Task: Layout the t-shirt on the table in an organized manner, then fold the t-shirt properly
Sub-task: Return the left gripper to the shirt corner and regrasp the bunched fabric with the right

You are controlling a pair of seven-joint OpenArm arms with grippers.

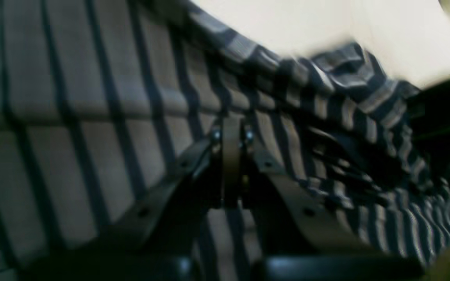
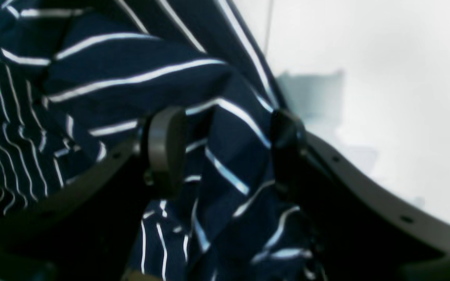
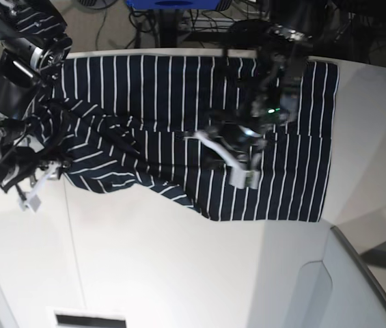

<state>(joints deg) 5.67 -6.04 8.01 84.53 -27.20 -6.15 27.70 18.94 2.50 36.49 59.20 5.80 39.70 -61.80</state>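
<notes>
Risk first: right gripper point(image 2: 225, 152) straddling a bunched ridge of the t-shirt point(image 3: 179, 130), jaws parted with cloth between the pads point(image 2: 166, 148) but not pinched. Likely to come away with too thick a wad, or with nothing, if closed where the folds are stacked; either way the crumpled side would drag instead of spreading. Also a chance of pulling the flat half out of square, since nothing pins that side. Left jaws clenched, tips pressed together above flat striped fabric; cannot tell whether any cloth is caught between them.

T-shirt lying on the white table point(image 3: 179, 273), spread across the far half. Smooth and rectangular on the side under the left arm, hem edge straight; rumpled and gathered into diagonal creases on the side by the right arm, with a loose flap trailing toward the near edge.

Right arm reaching in from the table's side edge, wrist bent down low over the bunched sleeve area, fingers just beside bare tabletop. Left arm coming from the far edge, forearm angled down over the middle of the shirt, gripper passing above the fabric near its centre.
</notes>
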